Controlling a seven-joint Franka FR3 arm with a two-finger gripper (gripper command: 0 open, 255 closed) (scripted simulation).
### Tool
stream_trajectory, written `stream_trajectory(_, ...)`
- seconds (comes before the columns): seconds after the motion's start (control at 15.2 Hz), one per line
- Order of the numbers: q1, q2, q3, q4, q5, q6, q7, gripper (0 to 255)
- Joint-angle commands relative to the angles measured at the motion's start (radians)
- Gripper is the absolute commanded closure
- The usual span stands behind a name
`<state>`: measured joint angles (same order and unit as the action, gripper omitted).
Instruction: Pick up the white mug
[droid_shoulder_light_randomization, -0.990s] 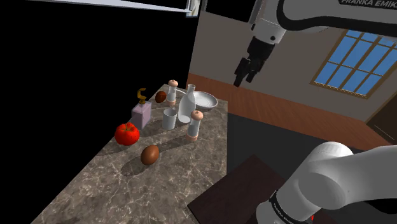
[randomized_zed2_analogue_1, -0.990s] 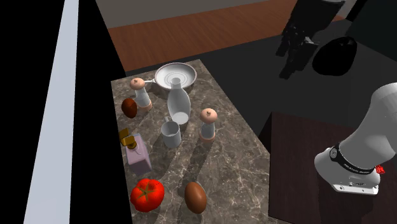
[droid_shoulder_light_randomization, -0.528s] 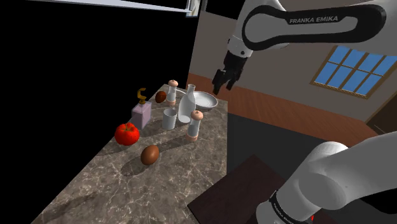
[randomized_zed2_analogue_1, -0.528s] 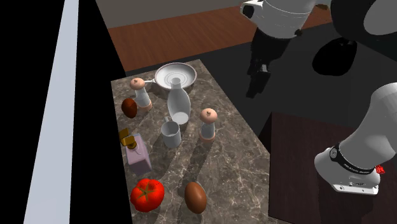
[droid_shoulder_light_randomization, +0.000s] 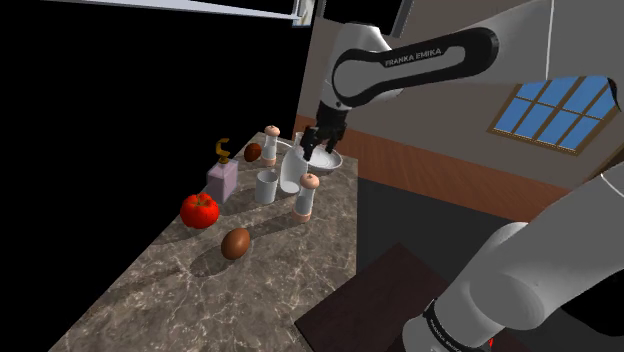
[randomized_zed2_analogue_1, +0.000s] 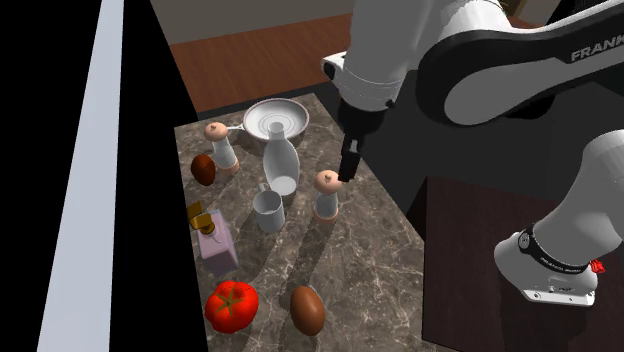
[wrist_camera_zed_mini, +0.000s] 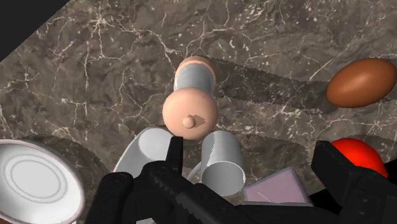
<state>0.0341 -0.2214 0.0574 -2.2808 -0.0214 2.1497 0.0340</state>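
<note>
The white mug (droid_shoulder_light_randomization: 266, 186) stands upright on the marbled countertop (droid_shoulder_light_randomization: 190, 300), just left of a white bottle (droid_shoulder_light_randomization: 294, 166) in the shoulder view. In the second exterior view the mug (randomized_zed2_analogue_1: 268, 211) sits below the bottle (randomized_zed2_analogue_1: 280, 166). My black gripper (droid_shoulder_light_randomization: 316, 145) hangs open in the air above the bottle and bowl, up and to the right of the mug, touching nothing. It also hovers by a pink-topped shaker (randomized_zed2_analogue_1: 326, 195) as the gripper (randomized_zed2_analogue_1: 349, 163). In the wrist view the mug (wrist_camera_zed_mini: 222, 162) lies far below, between my spread fingers (wrist_camera_zed_mini: 343, 181).
Crowded around the mug are a bowl (droid_shoulder_light_randomization: 325, 158), a second shaker (droid_shoulder_light_randomization: 271, 144), a lilac dispenser bottle (droid_shoulder_light_randomization: 222, 178), a red tomato (droid_shoulder_light_randomization: 199, 210) and two brown egg-shaped things (droid_shoulder_light_randomization: 236, 243) (droid_shoulder_light_randomization: 253, 152). A black area lies beyond the counter's left side.
The arm has swung in from the shoulder view's right and come down. The gripper now hangs over the counter by the bottle. Nothing on the counter has moved.
</note>
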Motion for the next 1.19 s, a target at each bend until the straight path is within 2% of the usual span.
stream_trajectory(0.0,0.001,0.076,0.006,0.039,-0.005,0.036,0.014,0)
stream_trajectory(0.59,0.018,0.419,0.022,0.245,-0.047,0.162,0.091,0)
stream_trajectory(1.12,0.049,0.736,0.013,0.523,-0.078,0.192,0.142,0)
